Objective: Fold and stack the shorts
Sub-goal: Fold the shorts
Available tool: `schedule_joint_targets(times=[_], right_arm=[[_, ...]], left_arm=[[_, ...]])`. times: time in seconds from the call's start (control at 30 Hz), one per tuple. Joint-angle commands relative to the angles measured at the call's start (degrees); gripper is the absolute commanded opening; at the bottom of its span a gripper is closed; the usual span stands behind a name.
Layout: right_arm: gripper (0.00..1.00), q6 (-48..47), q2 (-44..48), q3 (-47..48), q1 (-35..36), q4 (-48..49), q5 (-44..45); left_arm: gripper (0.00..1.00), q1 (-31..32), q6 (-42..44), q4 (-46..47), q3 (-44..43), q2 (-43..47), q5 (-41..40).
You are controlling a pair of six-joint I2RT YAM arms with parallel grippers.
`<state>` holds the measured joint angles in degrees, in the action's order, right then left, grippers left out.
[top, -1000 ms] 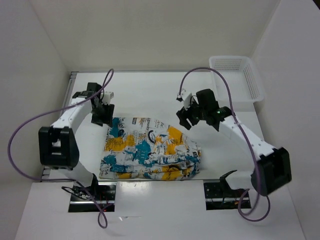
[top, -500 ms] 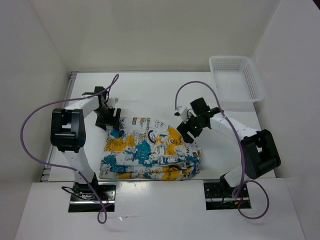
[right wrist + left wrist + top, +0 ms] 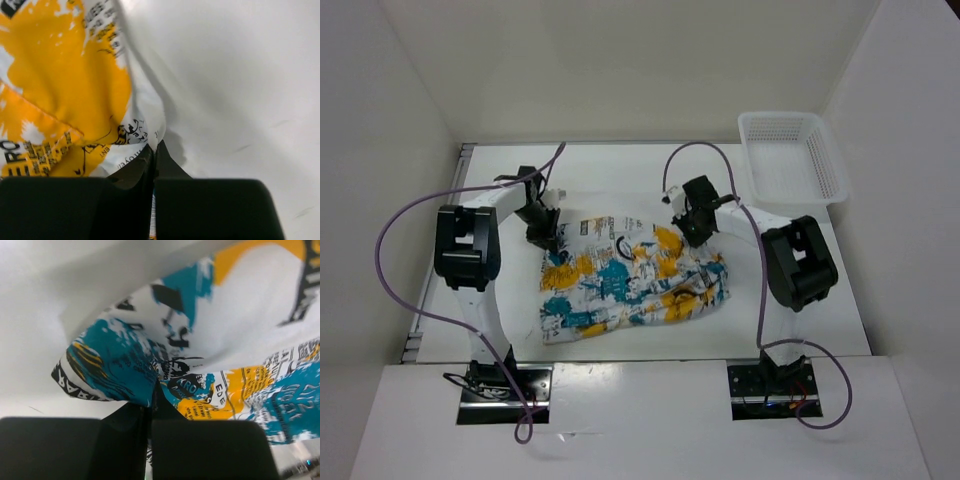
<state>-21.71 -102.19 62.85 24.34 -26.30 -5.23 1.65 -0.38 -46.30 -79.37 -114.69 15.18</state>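
Note:
The shorts point(image 3: 630, 280), white with teal, yellow-orange and black patches, lie spread across the middle of the table. My left gripper point(image 3: 546, 236) is shut on the far left corner of the shorts point(image 3: 125, 375), the cloth pinched between its black fingers point(image 3: 125, 440). At the far right corner my right gripper point(image 3: 697, 228) is shut on the shorts' edge point(image 3: 140, 135), the cloth running down between its fingers point(image 3: 210, 205). Both corners are still down on the table.
A white perforated basket point(image 3: 790, 155) stands at the back right corner of the table. White walls close in the table on the left, back and right. The arms' bases point(image 3: 500, 385) sit at the near edge.
Both grippers came down onto the far corners of the shorts and shut on them. The shorts shifted away from the near edge and their near part slewed.

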Motion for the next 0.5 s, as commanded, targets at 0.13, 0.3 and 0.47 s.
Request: schedule_joint_targets(times=[0.13, 0.3, 0.47], right_arm=[[0.01, 9.7, -15.4, 27.8, -2.5, 8.2, 6.9], [0.40, 11.3, -19.1, 37.2, -2.5, 7.6, 7.4], [0.73, 12.5, -13.9, 36.7, -3.1, 7.6, 9.2]], left_arm=[[0.02, -2.1, 0.4, 5.8, -23.7, -9.2, -5.4], [0.35, -2.1, 0.4, 3.2, -40.0, -15.6, -5.6], [0.95, -2.1, 0.4, 6.9, -34.1, -9.2, -6.6]])
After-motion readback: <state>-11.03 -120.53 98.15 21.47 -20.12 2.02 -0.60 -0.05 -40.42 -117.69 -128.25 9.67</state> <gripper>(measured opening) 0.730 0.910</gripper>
